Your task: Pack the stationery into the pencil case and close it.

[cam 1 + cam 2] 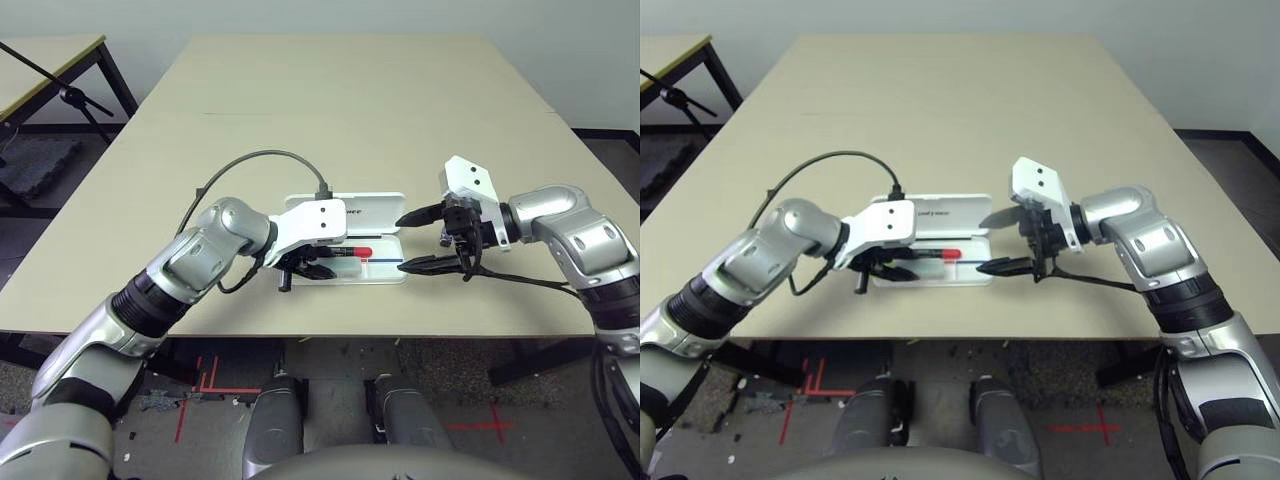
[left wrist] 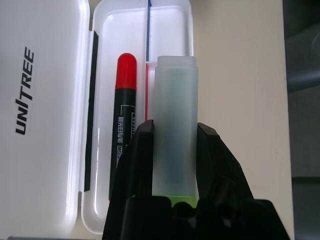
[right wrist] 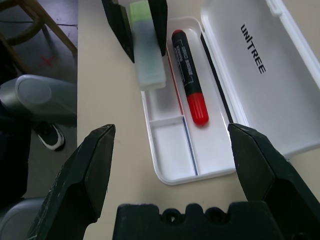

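The white pencil case (image 1: 372,212) lies open near the table's front edge, its "UNITREE" lid (image 2: 45,125) flat on the far side of the tray (image 3: 165,177). A red-and-black marker (image 1: 356,252) lies in the tray along the hinge side. My left gripper (image 1: 310,268) is shut on a pale green translucent stick (image 2: 175,135), holding it over the tray's near left rim, beside the marker (image 2: 125,115). My right gripper (image 1: 401,244) stands wide open at the case's right end, with nothing between its fingers (image 3: 95,165); it looks along the tray at the stick (image 3: 147,60).
The table's front edge runs a short way in front of the case's near side. A black cable (image 1: 250,160) arcs up from my left wrist, and another trails from my right gripper. A second table (image 1: 45,60) and a black stand stand at the back left.
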Tool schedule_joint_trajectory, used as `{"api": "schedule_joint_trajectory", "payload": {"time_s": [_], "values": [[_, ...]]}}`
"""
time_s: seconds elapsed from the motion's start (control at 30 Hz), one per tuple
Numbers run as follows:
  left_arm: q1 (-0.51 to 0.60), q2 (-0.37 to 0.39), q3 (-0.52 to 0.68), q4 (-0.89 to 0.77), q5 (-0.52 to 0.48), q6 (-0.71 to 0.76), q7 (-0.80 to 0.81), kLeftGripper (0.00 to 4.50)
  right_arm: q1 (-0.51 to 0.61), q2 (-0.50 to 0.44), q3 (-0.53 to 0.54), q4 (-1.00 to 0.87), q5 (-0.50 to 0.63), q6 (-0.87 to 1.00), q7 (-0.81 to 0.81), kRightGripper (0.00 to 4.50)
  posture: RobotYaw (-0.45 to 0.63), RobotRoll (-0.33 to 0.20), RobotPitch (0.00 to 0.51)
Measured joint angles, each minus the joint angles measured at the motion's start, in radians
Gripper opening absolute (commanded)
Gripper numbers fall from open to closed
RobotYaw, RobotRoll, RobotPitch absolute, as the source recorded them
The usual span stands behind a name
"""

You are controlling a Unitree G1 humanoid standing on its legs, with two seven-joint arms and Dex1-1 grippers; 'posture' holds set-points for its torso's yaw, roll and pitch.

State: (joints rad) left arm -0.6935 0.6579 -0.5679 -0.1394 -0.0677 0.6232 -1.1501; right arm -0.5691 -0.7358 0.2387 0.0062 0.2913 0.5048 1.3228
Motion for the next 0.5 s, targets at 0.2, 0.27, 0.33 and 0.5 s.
{"api": "schedule_joint_trajectory", "payload": {"time_s": [0.2, 0.27, 0.33, 0.5], "values": [[-0.007, -0.041, -0.013, 0.036, 0.03, -0.013, -0.001, 1.09, 0.008, -0.001, 0.0, -0.002, -0.016, -0.003, -0.007, 4.5, -0.12, 0.0, 0.048], [-0.008, -0.053, -0.016, 0.04, 0.037, -0.014, -0.002, 1.09, 0.008, -0.001, 0.0, -0.005, -0.017, -0.003, -0.007, 4.5, -0.12, 0.0, 0.048], [-0.011, -0.062, -0.022, 0.046, 0.045, -0.018, -0.002, 1.09, 0.008, -0.001, 0.0, -0.008, -0.017, -0.002, -0.007, 4.5, -0.13, 0.0, 0.052], [-0.013, -0.068, -0.022, 0.076, 0.068, -0.024, -0.002, 1.09, 0.009, -0.002, 0.0, -0.013, -0.017, 0.001, -0.007, 4.5, -0.13, 0.0, 0.052]]}}
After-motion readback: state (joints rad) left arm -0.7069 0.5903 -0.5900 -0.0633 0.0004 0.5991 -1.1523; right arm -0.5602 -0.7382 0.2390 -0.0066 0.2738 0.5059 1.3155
